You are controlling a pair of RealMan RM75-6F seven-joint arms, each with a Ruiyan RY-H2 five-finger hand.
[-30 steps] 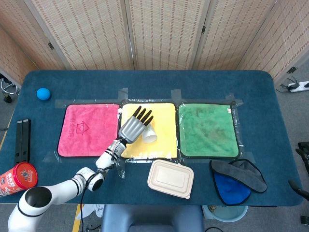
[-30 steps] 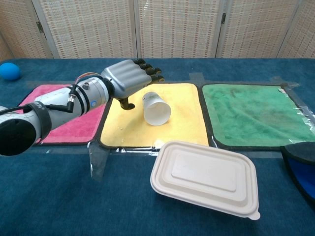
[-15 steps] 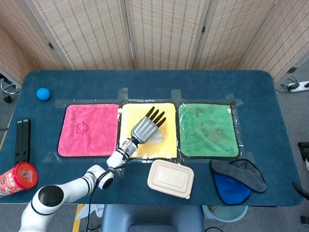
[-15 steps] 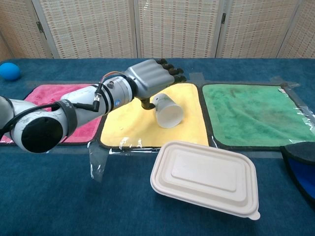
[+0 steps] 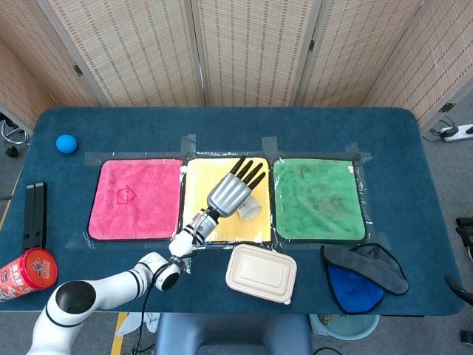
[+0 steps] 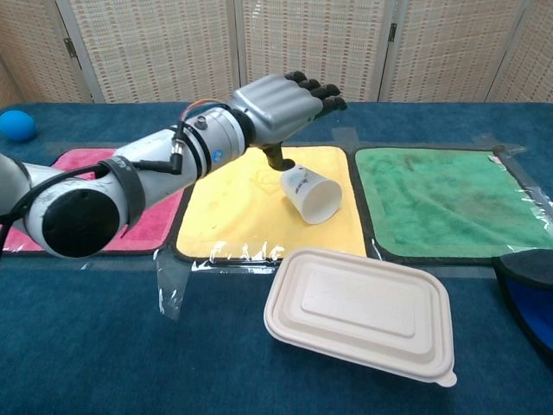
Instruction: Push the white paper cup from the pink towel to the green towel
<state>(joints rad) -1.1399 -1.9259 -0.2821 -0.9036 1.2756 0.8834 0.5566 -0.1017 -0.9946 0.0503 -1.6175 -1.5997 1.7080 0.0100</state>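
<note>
On three towels (image 5: pixel 226 198), one cup (image 5: pixel 249 208).

Woven folding screens (image 5: pixel 251 52) stand behind a blue-covered table (image 5: pixel 222 126).

Green towel (image 5: pixel 319 198) lies bare, so the path toward the bench's right edge looks open. Only real blocker is the takeout box (image 5: pixel 261 273) along the front edge, just beside the yellow towel (image 5: pixel 209 185), plus a dark cloth (image 5: pixel 363 275) near the front-right corner.
</note>
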